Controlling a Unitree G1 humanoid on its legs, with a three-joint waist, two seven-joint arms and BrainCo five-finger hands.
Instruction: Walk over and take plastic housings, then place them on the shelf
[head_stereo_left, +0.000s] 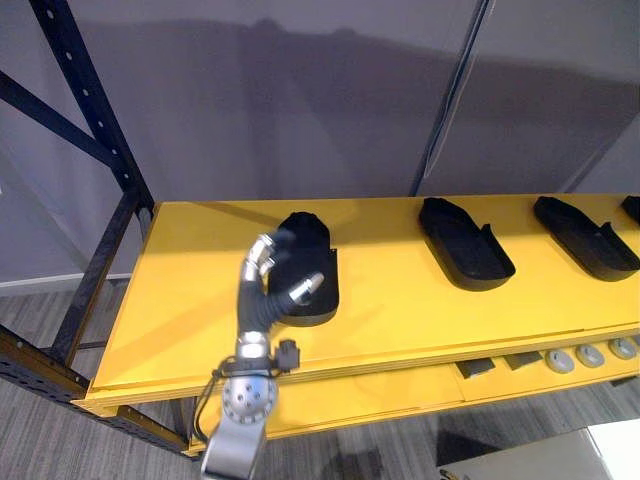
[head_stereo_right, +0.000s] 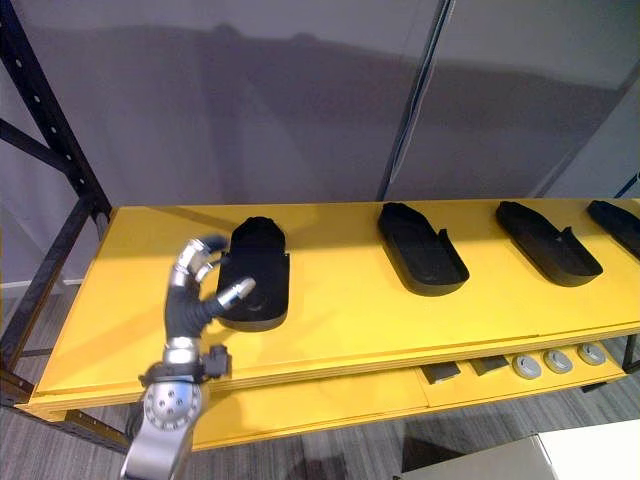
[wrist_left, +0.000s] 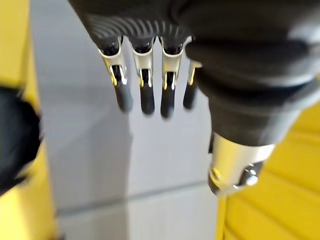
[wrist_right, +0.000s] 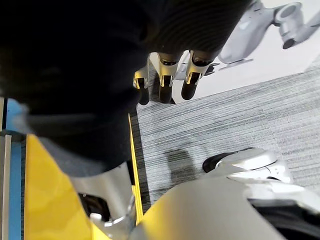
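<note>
- Above the yellow shelf's (head_stereo_left: 400, 310) left part: left hand (head_stereo_left: 262, 300), fingers straight and spread, empty.
- On the shelf just beside that hand: leftmost plastic housing (head_stereo_left: 318, 250).
- Farther right along the shelf: second housing (head_stereo_left: 462, 245), third housing (head_stereo_left: 585, 238).
- Off the shelf, over carpet (wrist_right: 225, 125): right hand (wrist_right: 167, 80), fingers relaxed, empty.

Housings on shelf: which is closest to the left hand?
The leftmost housing, right by the left hand; the other housings lie further right along the shelf.
</note>
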